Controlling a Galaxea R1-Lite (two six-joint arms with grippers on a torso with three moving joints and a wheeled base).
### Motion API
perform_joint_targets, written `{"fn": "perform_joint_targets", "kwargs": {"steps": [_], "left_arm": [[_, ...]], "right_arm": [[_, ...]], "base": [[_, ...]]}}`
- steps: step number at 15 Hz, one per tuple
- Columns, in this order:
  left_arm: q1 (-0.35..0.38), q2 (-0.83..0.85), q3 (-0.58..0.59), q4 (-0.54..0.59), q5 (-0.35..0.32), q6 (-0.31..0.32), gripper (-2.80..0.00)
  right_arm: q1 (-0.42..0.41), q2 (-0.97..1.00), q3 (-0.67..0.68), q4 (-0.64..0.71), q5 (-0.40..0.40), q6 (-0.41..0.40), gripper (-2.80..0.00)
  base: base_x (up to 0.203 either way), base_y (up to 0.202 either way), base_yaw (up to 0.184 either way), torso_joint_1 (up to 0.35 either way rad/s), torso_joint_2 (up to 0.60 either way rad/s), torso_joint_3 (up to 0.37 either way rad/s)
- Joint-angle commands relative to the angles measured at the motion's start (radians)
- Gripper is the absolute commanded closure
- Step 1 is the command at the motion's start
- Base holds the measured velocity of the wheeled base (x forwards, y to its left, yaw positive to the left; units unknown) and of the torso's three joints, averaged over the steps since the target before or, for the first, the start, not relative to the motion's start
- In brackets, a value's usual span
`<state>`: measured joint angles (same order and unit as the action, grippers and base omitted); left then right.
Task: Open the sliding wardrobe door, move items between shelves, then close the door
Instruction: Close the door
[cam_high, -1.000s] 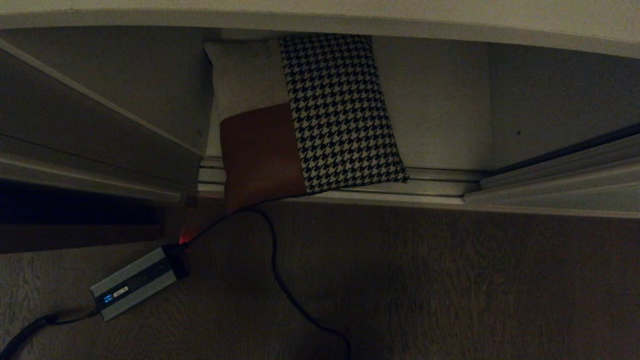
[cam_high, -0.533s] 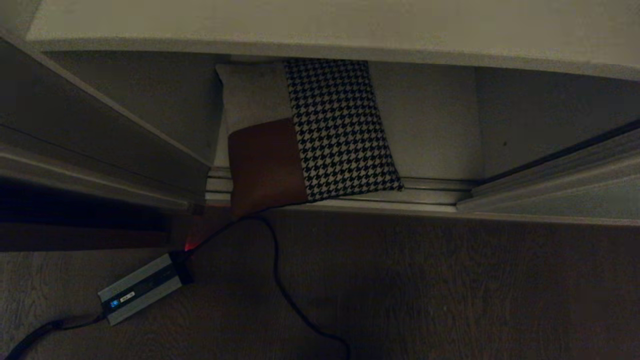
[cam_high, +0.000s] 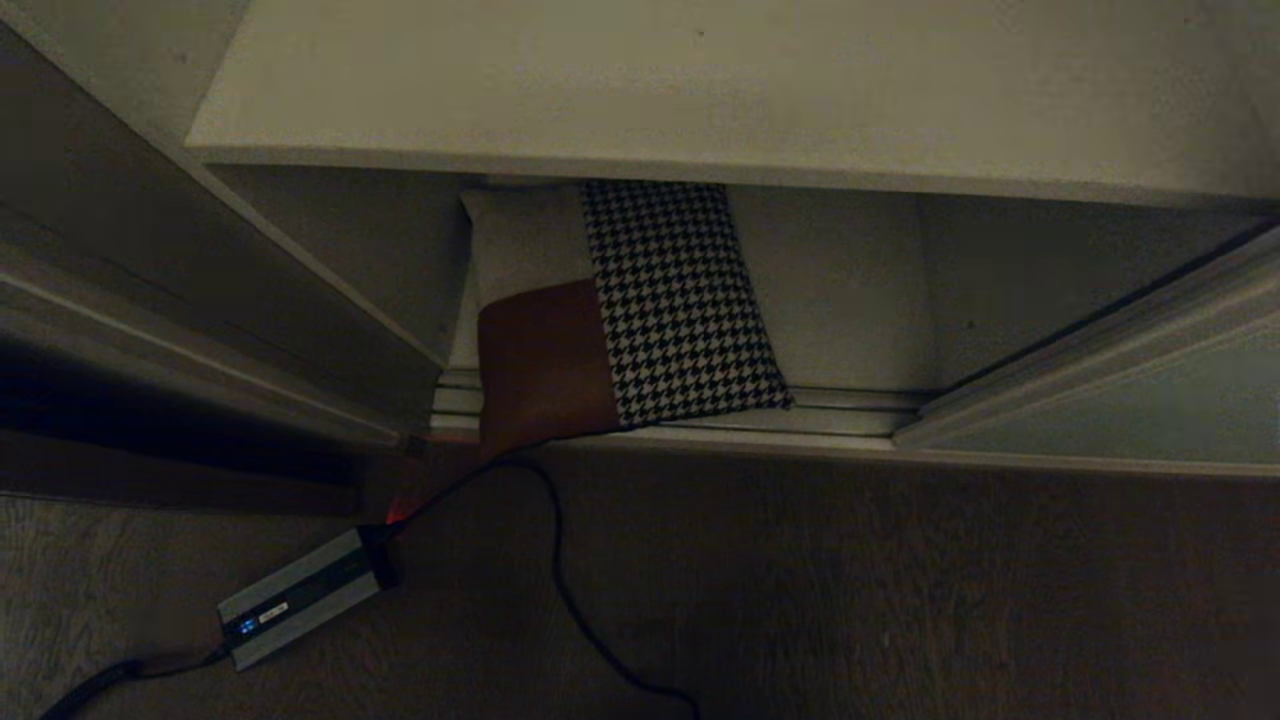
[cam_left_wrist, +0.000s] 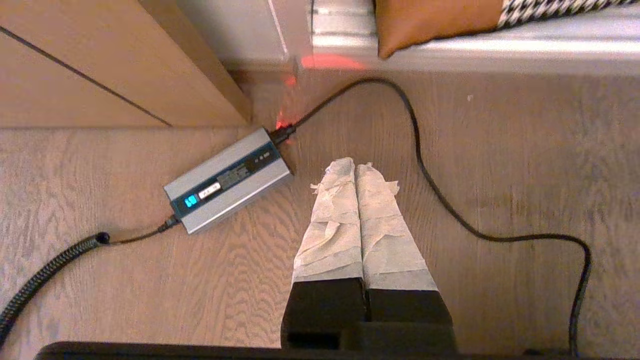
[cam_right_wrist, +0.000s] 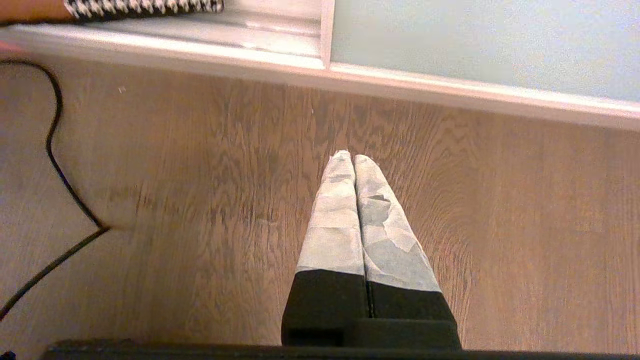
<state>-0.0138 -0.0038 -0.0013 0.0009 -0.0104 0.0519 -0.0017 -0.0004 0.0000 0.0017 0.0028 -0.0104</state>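
Wardrobe door (cam_high: 1120, 400) slid open; houndstooth cushion (cam_high: 680, 300) on bottom shelf (cam_high: 860, 300), not yet moved. L gripper (cam_left_wrist: 355, 167) & R gripper (cam_right_wrist: 352, 159) both empty, jaws closed, over floor (cam_high: 900, 600).

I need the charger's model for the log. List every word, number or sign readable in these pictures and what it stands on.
None can be read.
power brick: a lit blue display, a small white label and tiny markings, all too small to read.
cushion: houndstooth pattern only, no text.
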Motion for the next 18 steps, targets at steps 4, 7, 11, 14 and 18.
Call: {"fn": "perform_joint_targets", "kwargs": {"steps": [4, 7, 11, 14, 18], "left_arm": [[0.0, 0.004, 0.0, 0.001, -0.002, -0.003, 0.0], [0.0, 0.004, -0.001, 0.001, -0.002, -0.001, 0.0], [0.0, 0.004, -0.002, 0.004, -0.003, 0.005, 0.0], [0.0, 0.004, -0.002, 0.004, -0.003, 0.005, 0.0], [0.0, 0.004, -0.002, 0.004, -0.003, 0.005, 0.0]], "right_arm": [[0.0, 0.0, 0.003, 0.0, 0.0, 0.0, 0.0], [0.0, 0.0, 0.004, 0.0, 0.0, 0.0, 0.0], [0.0, 0.0, 0.003, 0.0, 0.0, 0.0, 0.0], [0.0, 0.0, 0.003, 0.0, 0.0, 0.0, 0.0], [0.0, 0.0, 0.003, 0.0, 0.0, 0.0, 0.0]], "base": [[0.0, 0.0, 0.0, 0.003, 0.0, 0.204], [0.0, 0.0, 0.0, 0.002, 0.0, 0.202], [0.0, 0.0, 0.0, 0.003, 0.0, 0.205], [0.0, 0.0, 0.0, 0.0, 0.0, 0.212], [0.0, 0.0, 0.0, 0.003, 0.0, 0.202]]}}
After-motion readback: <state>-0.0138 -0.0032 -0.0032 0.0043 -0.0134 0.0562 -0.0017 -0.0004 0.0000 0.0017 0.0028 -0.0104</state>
